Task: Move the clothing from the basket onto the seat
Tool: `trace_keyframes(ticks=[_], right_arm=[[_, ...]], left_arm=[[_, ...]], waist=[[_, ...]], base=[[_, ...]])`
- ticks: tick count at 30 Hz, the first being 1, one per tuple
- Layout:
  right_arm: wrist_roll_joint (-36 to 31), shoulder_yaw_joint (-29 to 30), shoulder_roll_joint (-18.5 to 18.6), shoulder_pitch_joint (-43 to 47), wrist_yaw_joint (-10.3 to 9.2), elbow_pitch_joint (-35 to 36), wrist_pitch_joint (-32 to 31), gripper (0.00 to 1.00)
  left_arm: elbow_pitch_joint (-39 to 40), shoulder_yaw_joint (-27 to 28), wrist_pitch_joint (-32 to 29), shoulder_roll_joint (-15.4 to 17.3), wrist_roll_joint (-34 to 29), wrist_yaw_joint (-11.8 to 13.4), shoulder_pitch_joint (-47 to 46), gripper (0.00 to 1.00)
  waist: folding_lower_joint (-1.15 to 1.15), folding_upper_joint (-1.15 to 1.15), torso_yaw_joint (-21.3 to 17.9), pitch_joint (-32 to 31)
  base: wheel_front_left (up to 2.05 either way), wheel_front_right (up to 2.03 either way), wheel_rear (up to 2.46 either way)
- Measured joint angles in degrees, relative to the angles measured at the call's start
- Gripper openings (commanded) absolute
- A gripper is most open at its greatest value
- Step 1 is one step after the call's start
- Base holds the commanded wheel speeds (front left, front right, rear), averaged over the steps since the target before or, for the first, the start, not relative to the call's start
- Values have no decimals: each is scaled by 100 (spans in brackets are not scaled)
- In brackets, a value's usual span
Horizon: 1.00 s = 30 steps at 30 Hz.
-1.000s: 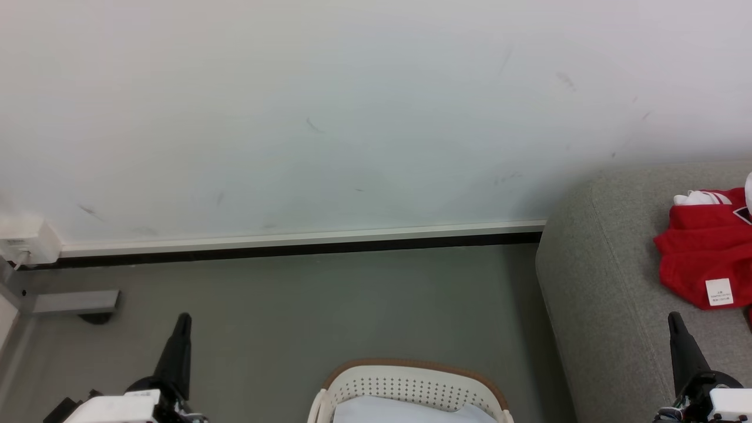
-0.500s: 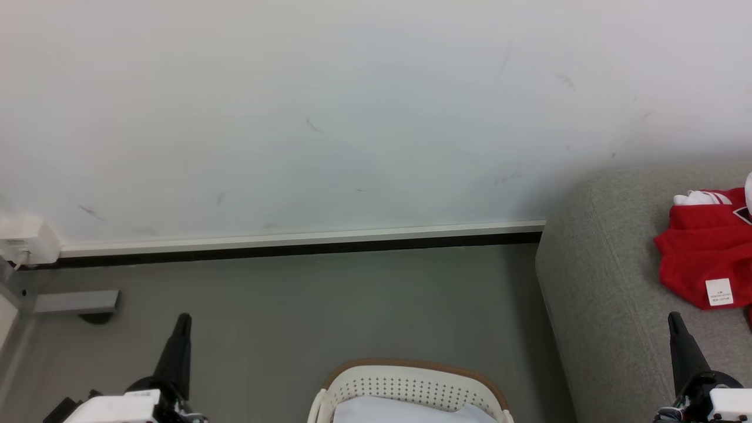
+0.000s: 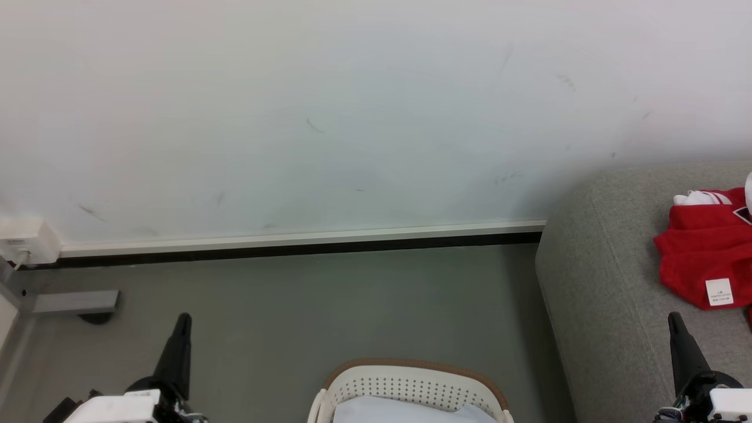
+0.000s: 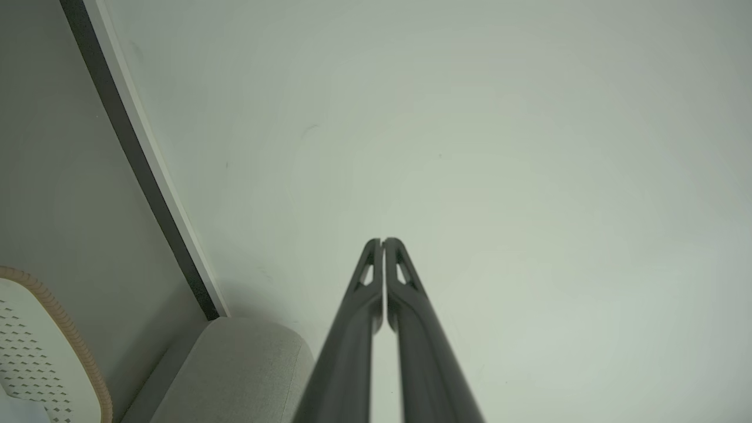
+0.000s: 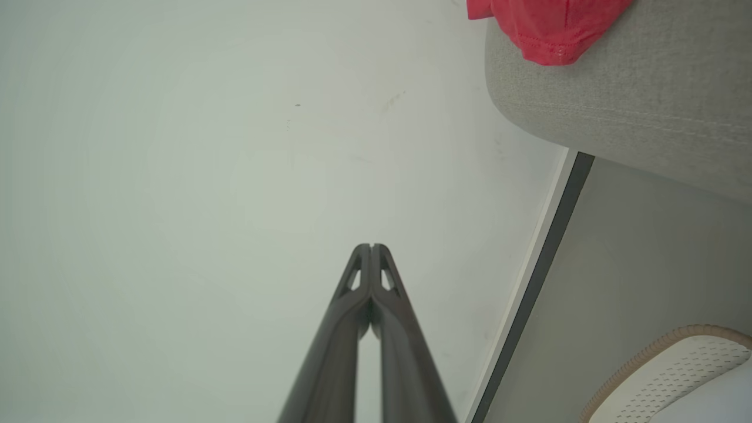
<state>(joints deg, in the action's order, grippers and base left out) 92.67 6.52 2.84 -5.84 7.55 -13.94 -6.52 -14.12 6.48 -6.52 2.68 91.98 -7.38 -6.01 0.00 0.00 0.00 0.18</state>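
Red clothing [image 3: 702, 247] with a white label lies bunched on the grey seat [image 3: 599, 282] at the right. The cream basket [image 3: 411, 385] with a brown rim stands on the floor at the bottom centre, pale inside. Its rim also shows in the wrist views [image 4: 53, 346] [image 5: 664, 364]. My left gripper [image 3: 183, 320] points up at the lower left, shut and empty [image 4: 383, 242]. My right gripper [image 3: 673, 317] rises at the lower right before the seat, shut and empty [image 5: 371, 247].
A pale wall [image 3: 329, 117] with a white and black skirting [image 3: 294, 244] runs behind the grey floor [image 3: 329, 305]. A white socket box [image 3: 23, 241] and a grey metal foot [image 3: 73, 301] sit at the far left.
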Motion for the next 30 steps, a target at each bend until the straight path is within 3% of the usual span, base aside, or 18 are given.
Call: trace_keyframes(ticks=[30], right_arm=[[-9,3,-2,0,0,0,-3,0]], left_arm=[[0,0,0,0,0,0,0,0]], waist=[[0,0,0,0]], base=[[0,0,0]])
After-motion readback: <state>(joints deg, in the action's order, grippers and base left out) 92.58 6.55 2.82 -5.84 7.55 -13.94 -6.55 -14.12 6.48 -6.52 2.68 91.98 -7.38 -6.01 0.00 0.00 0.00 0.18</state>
